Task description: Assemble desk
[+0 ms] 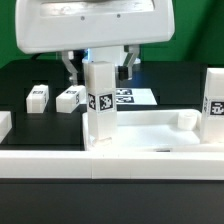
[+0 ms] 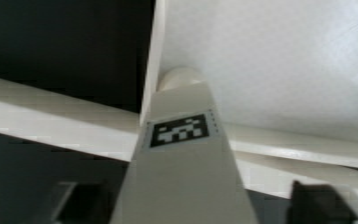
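Right now my claw [image 1: 100,72] straddles an upright leg [image 1: 100,100] that stands on the desk top [image 1: 150,128]. The jaws are open, with a gap on each side.

The desk top lies on a black table [image 1: 30,75], with a long white rail [image 1: 110,165] along its near edge. A second leg [image 1: 214,95] stands at the desk top's end on the exterior view's right. Beyond the desk top, two loose legs [image 1: 37,97] lie flat beside the marker board [image 1: 132,97]. The backdrop [image 1: 8,30] is bright green.

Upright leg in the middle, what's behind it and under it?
Behind the leg lies the marker board, partly covered. Under it is the desk slab; its foot's seating is hidden.
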Controlling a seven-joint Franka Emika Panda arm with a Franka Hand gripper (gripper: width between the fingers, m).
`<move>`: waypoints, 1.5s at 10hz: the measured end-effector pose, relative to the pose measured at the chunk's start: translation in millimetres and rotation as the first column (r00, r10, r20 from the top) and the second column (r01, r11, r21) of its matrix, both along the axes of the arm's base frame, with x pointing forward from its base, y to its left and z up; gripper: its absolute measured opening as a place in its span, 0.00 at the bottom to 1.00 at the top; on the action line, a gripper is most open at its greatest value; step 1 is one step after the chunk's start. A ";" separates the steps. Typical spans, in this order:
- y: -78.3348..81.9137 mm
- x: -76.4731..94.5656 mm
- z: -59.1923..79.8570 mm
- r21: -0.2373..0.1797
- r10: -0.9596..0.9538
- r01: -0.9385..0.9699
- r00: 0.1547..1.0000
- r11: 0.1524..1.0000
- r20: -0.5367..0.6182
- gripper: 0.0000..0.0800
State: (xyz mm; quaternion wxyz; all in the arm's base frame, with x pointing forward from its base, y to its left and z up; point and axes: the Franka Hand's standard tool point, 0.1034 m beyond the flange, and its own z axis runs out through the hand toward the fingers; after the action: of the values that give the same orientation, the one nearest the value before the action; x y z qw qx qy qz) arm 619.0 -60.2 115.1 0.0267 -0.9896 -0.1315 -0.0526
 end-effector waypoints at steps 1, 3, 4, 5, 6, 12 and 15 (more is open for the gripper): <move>-0.1 0.0 -0.1 0.000 0.000 0.000 1.000 1.000 0.000 0.39; 0.0 0.0 -0.1 0.001 -0.006 0.006 1.000 1.000 0.000 0.36; -0.2 0.0 -0.1 0.006 -0.032 0.032 0.999 0.999 -0.002 0.36; -0.4 -0.3 -0.3 0.012 -0.074 0.074 0.997 0.997 -0.005 0.36; -0.2 -0.2 -0.3 0.020 -0.149 0.149 0.989 0.989 -0.010 0.36; -0.7 -0.2 -1.3 0.062 -0.644 0.647 0.762 0.760 -0.058 0.36; 0.2 0.2 -1.8 0.073 -0.855 0.860 0.510 0.505 -0.093 0.36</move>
State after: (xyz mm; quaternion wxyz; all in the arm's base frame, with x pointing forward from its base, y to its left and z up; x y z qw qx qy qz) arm 619.2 -60.0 113.3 0.0543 -0.9228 0.3790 -0.0437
